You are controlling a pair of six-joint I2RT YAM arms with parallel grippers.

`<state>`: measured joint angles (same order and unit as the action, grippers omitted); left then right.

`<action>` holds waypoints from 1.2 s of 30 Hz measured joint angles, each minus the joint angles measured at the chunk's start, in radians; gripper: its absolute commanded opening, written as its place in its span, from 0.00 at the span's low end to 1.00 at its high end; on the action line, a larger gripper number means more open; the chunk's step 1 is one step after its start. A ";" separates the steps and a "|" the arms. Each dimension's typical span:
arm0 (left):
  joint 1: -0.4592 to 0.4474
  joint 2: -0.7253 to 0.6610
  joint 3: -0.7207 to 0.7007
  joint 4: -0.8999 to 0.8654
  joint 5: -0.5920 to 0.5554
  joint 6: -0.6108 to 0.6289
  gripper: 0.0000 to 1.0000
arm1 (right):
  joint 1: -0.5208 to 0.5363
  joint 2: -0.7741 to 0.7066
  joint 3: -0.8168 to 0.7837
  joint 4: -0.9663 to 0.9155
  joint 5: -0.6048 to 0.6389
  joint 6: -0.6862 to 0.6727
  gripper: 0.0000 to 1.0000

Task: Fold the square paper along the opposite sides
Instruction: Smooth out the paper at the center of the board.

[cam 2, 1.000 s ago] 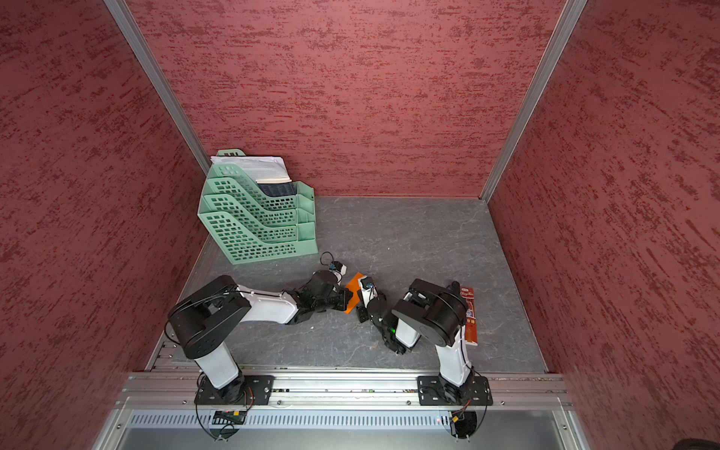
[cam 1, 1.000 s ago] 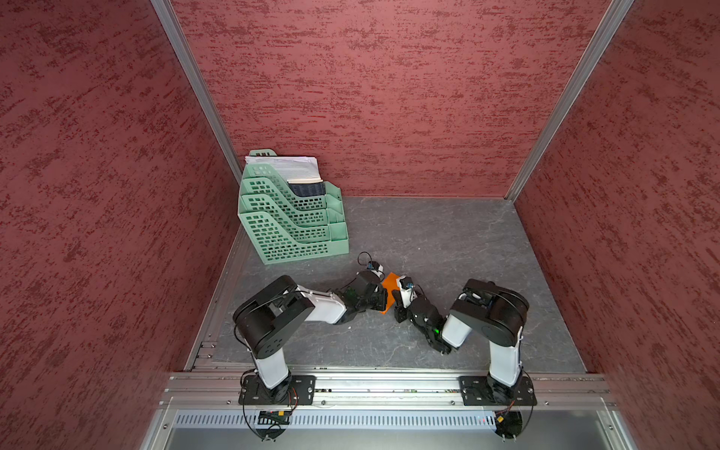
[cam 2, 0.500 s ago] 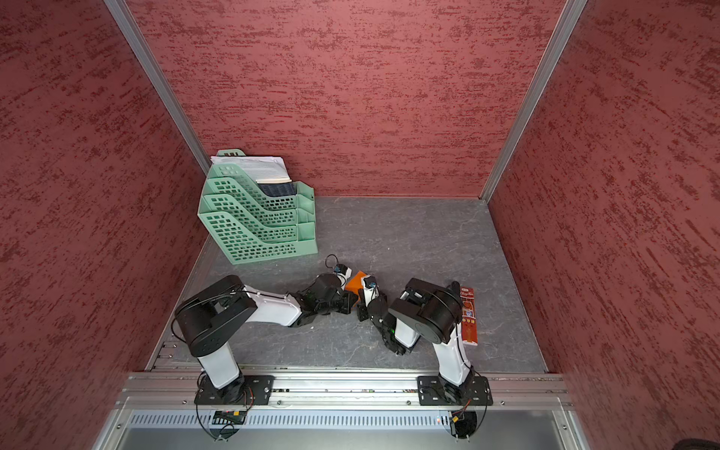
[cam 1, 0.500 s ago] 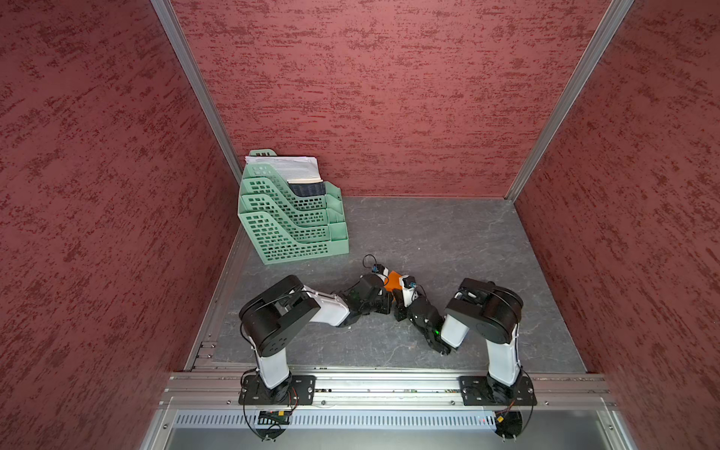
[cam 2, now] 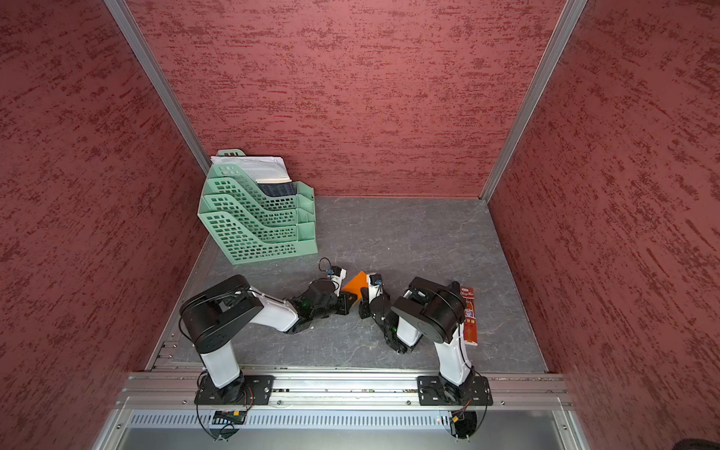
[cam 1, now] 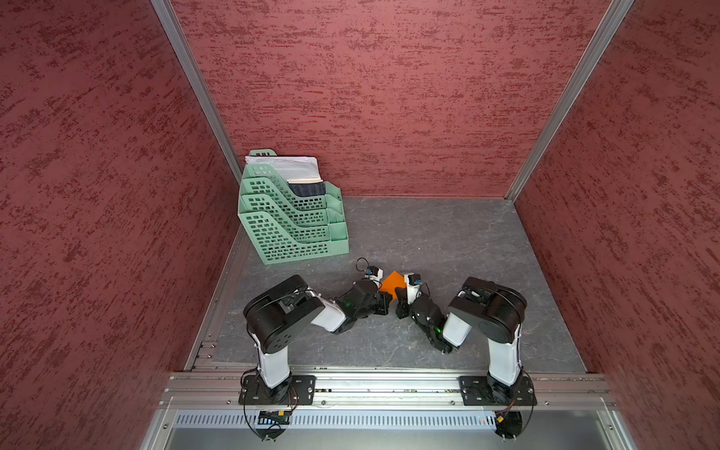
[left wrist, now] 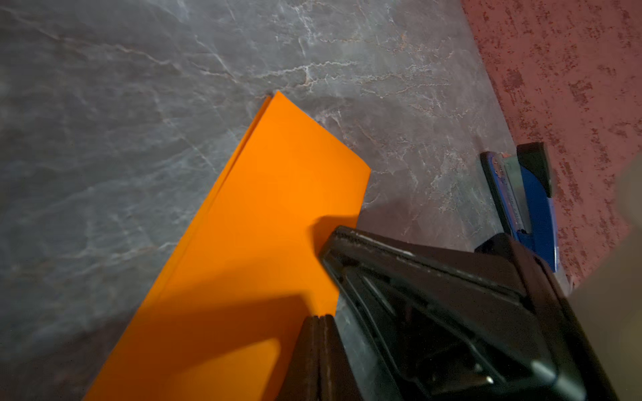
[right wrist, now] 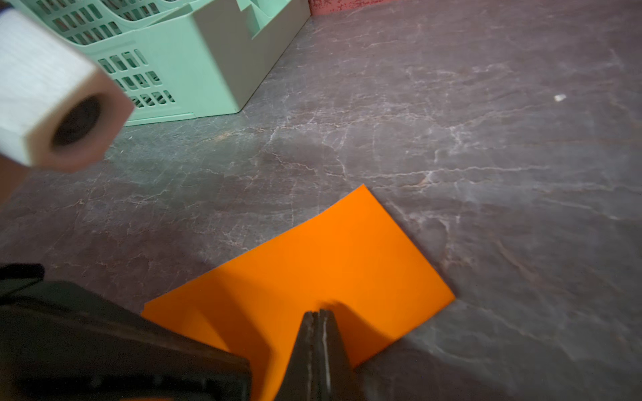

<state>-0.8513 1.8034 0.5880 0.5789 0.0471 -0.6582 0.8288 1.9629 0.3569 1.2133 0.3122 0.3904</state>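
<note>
1. Currently: square paper (left wrist: 264, 222) lies flat on the grey table (cam 1: 428, 233), centre-near, between both arms, nearer than & right of the green file rack (cam 1: 296, 233).
2. Left gripper (left wrist: 319, 321): jaws pressed together, tips down at the paper's long edge; no pinch on it that I can see. Right gripper (right wrist: 319, 316): closed too, tips resting on top of the sheet.
3. Step, as I read it: sheet already doubled, fold being creased.
4. To do it well: one tip pins, the other slides along the fold w/ light downward force. Keep it slow, since thin paper skids on a smooth top. Check the free edges stay matched.
5. Left wrist view shows two layers slightly offset at the free edge, plus a blue stapler-like item (left wrist: 524, 201). Neither is made out from above.
6. Both top views show only a small orange patch (cam 1: 391, 281), rest under the grippers.
7. Red packet (cam 2: 469, 315) by the right arm shows in a top view, not in the wrist views.
</note>
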 measured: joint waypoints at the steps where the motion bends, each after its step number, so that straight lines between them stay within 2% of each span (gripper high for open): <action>1: -0.010 -0.006 0.011 -0.030 -0.023 0.000 0.05 | -0.002 -0.006 0.000 -0.012 -0.003 0.006 0.00; 6: -0.042 -0.018 0.047 -0.126 -0.104 0.000 0.05 | -0.028 -0.028 0.002 -0.047 -0.043 0.042 0.00; 13: -0.046 -0.023 0.047 -0.138 -0.119 -0.003 0.04 | -0.114 -0.015 0.021 -0.046 -0.104 0.101 0.00; 21: -0.046 -0.027 0.046 -0.145 -0.126 -0.003 0.04 | -0.180 -0.055 0.062 -0.166 -0.149 0.129 0.00; 25: -0.045 -0.032 0.046 -0.152 -0.129 -0.006 0.04 | -0.234 -0.096 0.047 -0.210 -0.173 0.097 0.00; 29: -0.044 -0.042 0.048 -0.176 -0.131 -0.021 0.04 | -0.254 -0.219 0.000 -0.256 -0.240 0.021 0.00; 33: -0.042 -0.053 0.059 -0.216 -0.132 -0.048 0.04 | -0.234 -0.317 -0.005 -0.245 -0.291 -0.020 0.00; 36: -0.041 -0.060 0.071 -0.253 -0.133 -0.069 0.04 | -0.191 -0.299 -0.002 -0.224 -0.309 -0.029 0.00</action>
<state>-0.8921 1.7435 0.6590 0.3260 -0.0860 -0.7273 0.6380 1.6638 0.3553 0.9890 0.0029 0.3614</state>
